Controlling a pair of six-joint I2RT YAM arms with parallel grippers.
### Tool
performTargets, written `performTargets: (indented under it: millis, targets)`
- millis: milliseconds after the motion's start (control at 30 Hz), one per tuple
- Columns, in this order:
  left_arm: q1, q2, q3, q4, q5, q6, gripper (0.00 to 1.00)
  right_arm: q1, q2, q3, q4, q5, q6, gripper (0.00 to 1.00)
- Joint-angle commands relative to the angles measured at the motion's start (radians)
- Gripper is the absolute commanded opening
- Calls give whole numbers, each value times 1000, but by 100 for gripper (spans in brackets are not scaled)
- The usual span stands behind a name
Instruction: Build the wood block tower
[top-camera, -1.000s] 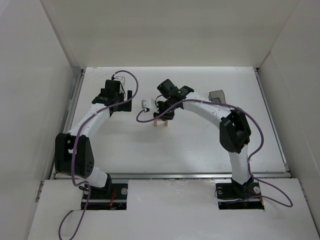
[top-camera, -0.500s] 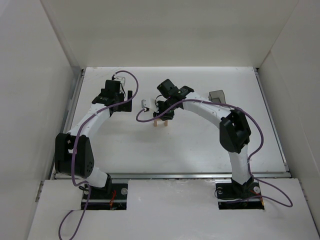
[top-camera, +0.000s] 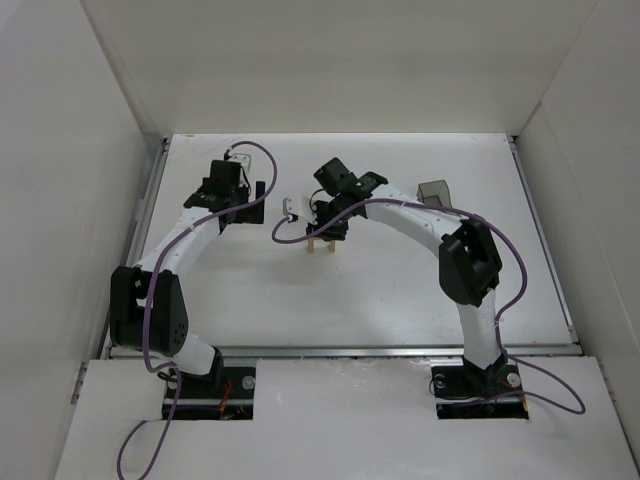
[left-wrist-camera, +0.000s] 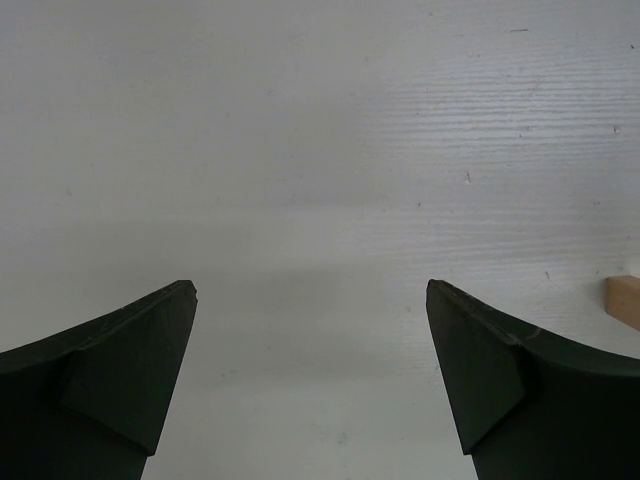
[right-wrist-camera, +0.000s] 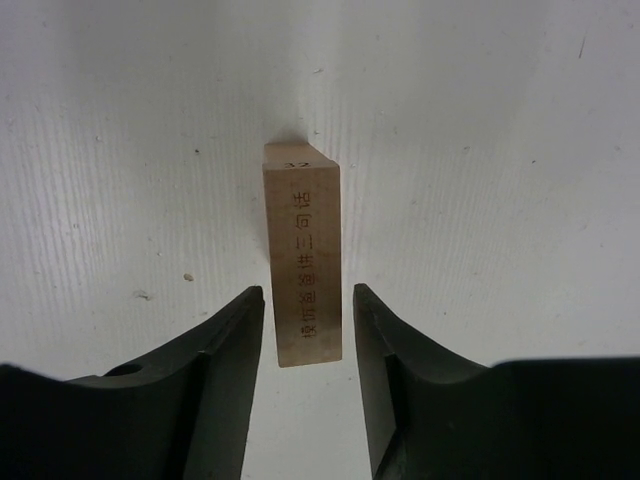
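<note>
The wood block tower (top-camera: 320, 245) stands mid-table as a small arch, with two short tan uprights under a flat plank. In the right wrist view the plank (right-wrist-camera: 303, 265) has printed characters and lies lengthwise between my right fingers, with a thin gap on each side. My right gripper (top-camera: 330, 226) is right above the arch; in the right wrist view it (right-wrist-camera: 307, 310) is slightly open, straddling the plank's near end without touching it. My left gripper (top-camera: 246, 207) is wide open and empty over bare table to the left; in the left wrist view it (left-wrist-camera: 310, 290) holds nothing.
A translucent dark grey container (top-camera: 433, 190) sits at the back right. A tan block end (left-wrist-camera: 624, 301) shows at the right edge of the left wrist view. White walls enclose the table on three sides.
</note>
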Motion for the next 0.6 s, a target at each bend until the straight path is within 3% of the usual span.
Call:
performTargets:
  millis: [0, 133, 567]
  targets:
    - [3, -46, -23, 19, 7, -7, 99, 10, -2, 41, 27, 4, 3, 47]
    - [3, -46, -23, 19, 7, -7, 99, 10, -2, 41, 27, 4, 3, 53]
    - [3, -46, -23, 19, 7, 2, 99, 10, -88, 32, 37, 4, 12, 59]
